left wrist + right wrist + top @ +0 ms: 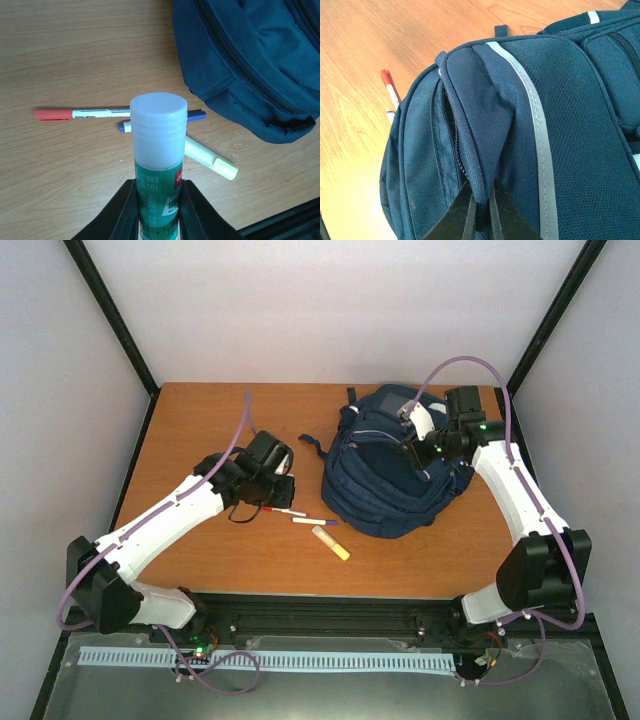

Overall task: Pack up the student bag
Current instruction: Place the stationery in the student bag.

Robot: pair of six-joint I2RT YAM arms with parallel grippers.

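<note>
Right of centre on the bench (200,430), toward the far edge, the student bag (390,480) lay flat with its zip pockets facing up. At its upper side the right pincer (481,212) was pressed together on a fold of the navy fabric beside a zip line. The fabric stood up in a ridge there, with a white stripe running alongside. Left of the bag, the left pincer (159,202) hovered over the bench, clamped on a green glue stick (159,145) with its white cap pointing up. Below it lay a red-capped pen (75,113), a blue-tipped pen (197,115) and a yellow highlighter (212,162), all near the bag's edge.
</note>
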